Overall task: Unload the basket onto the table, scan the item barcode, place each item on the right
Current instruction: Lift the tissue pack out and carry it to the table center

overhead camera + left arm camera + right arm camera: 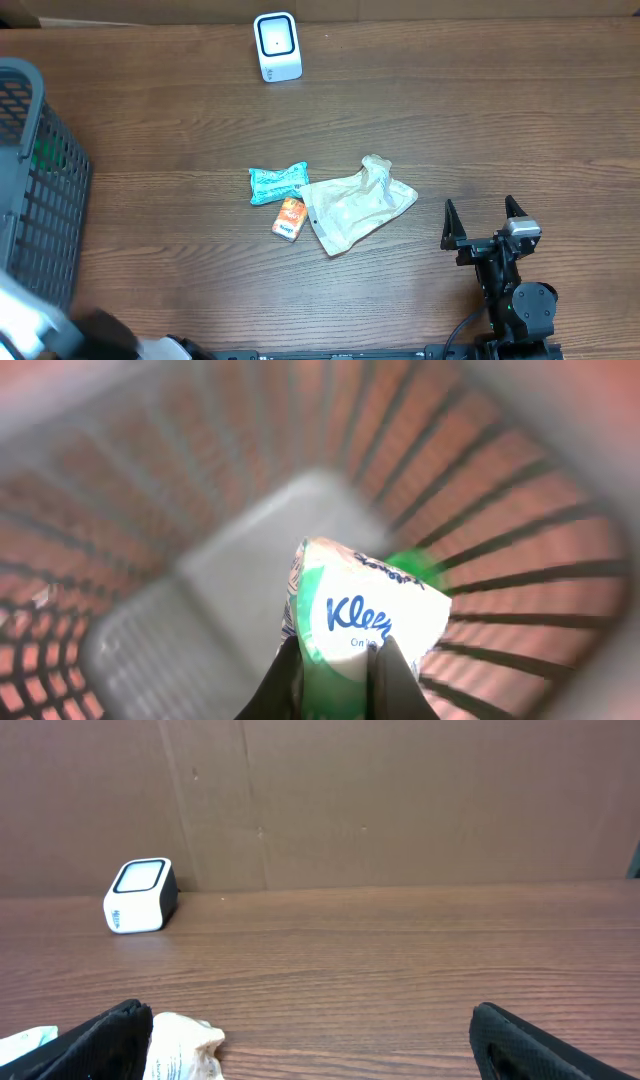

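From my remote station: the wooden table (480, 120) fills the overhead view, with the white barcode scanner (276, 45) standing at its far edge. The grey slatted basket (40, 200) sits well to the left of the scanner and nearer my side, cut off by the frame edge.

The left arm (40, 330) shows overhead only as a blur in the corner below the basket, so I cannot tell from there how high it is. Its wrist camera looks straight down into the basket, and the left gripper (340, 643) is clamped on a green-and-white Kleenex pack (375, 605). The dark fingers (285, 675) press the pack's lower end from both sides. This is the item for scanning, and it is above the basket, far from the scanner. A green object (415, 565) lies behind it, low against the basket wall.

The right gripper (480, 205) rests well to the right of the scanner and nearer me. Its jaws are spread wide with nothing between them, and it points toward the far edge.

A crumpled beige bag (355, 205) lies mid-table, on my side of the scanner. A teal packet (277, 183) is almost directly in line below the scanner, touching the bag's left edge. A small orange packet (290, 218) sits just nearer me, against both.
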Motion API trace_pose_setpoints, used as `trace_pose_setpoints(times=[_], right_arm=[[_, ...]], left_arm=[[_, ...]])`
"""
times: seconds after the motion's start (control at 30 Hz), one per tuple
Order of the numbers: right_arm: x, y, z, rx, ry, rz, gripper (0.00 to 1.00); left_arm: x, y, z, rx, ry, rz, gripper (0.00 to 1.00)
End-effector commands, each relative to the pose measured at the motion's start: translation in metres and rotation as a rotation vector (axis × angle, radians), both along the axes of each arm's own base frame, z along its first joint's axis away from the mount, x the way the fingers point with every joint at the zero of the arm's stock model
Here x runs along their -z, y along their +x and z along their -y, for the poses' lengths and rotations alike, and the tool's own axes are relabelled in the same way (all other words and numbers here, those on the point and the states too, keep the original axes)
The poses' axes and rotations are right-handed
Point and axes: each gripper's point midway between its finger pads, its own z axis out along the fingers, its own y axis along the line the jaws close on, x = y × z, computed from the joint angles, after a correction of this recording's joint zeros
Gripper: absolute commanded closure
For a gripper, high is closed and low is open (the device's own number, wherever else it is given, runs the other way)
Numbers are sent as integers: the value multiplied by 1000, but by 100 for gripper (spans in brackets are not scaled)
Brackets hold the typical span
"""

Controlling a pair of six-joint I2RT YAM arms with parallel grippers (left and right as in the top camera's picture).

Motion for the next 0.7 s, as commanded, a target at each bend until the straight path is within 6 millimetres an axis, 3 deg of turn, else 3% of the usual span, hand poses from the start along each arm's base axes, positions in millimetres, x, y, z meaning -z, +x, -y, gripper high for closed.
trace_pose_setpoints(times=[0.0, 0.07, 0.17, 0.27, 0.37, 0.47, 0.67], right_arm=[[3, 0, 2, 12, -2, 0, 0], [3, 0, 2, 12, -2, 0, 0], [3, 0, 2, 12, -2, 0, 0], [3, 0, 2, 12, -2, 0, 0], [3, 0, 2, 12, -2, 0, 0], [3, 0, 2, 12, -2, 0, 0], [3, 0, 2, 12, -2, 0, 0]], left_arm=[[-57, 11, 73, 187, -39, 218, 96], [-68, 9, 121, 309, -79, 249, 96], [-57, 0, 181, 467, -114, 172, 96], [-23, -4, 233, 607, -186, 40, 95], [24, 1, 279, 757, -262, -88, 96], [75, 9, 311, 847, -306, -180, 95], [175, 27, 332, 804, -332, -298, 96]])
